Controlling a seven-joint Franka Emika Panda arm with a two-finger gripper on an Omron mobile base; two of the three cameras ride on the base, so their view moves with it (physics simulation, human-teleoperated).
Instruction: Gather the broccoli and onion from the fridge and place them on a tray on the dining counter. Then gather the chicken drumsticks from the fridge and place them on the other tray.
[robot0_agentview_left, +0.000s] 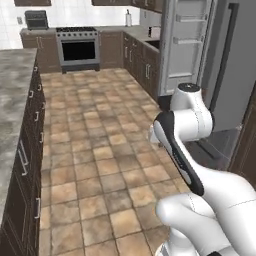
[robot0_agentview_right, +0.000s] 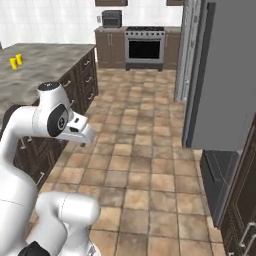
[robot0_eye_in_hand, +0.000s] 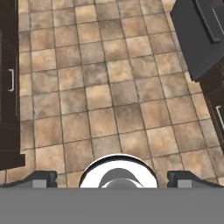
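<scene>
Hanging over the brown floor tiles (robot0_eye_in_hand: 109, 100), the tool (robot0_eye_in_hand: 112, 177) has its jaws spread wide — nothing between them.
Right of the arm stands the grey fridge (robot0_agentview_right: 225, 75), both doors swung open; the marbled dining bench (robot0_agentview_right: 35, 65) lies left, two small yellow things (robot0_agentview_right: 16, 61) on it.

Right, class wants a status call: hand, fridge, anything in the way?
Hand open, empty, facing floor tiles. Fridge doors open, shelves bare. No food seen. Floor path unobstructed.
</scene>
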